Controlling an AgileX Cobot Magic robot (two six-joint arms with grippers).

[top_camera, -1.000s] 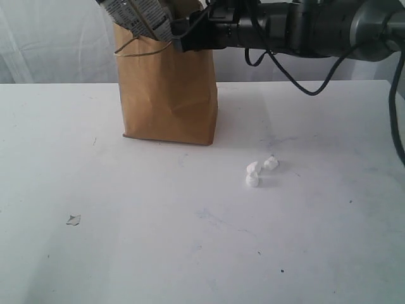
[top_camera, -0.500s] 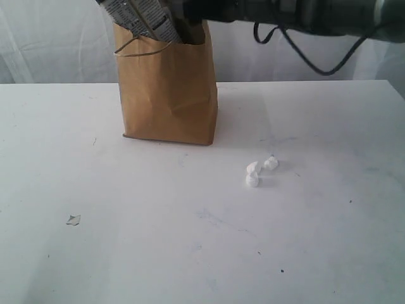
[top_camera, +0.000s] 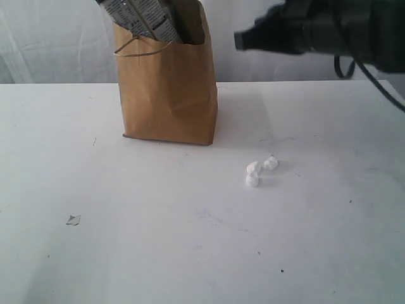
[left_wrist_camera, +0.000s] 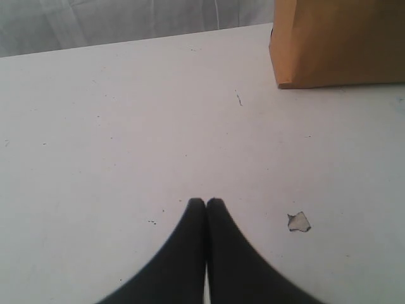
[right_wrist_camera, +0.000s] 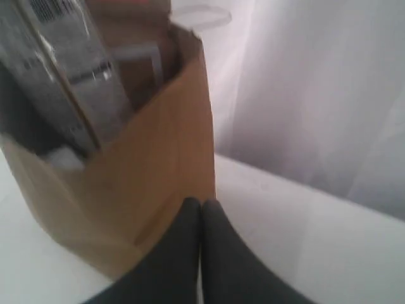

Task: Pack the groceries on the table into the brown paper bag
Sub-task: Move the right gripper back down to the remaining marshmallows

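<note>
The brown paper bag (top_camera: 168, 95) stands upright near the far edge of the bench (top_camera: 190, 253), and the long packet (top_camera: 136, 14) leans out of its top. The left fingers (left_wrist_camera: 190, 237) are pressed together above the bench; the right fingers (right_wrist_camera: 183, 253), together too, hold nothing beside the bag.

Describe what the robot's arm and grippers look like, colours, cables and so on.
The left gripper and right gripper have smooth matte black fingers tapering to rounded tips, unmarked. The right arm is bulky, dark grey to black, trailing a thin black cable.
</note>
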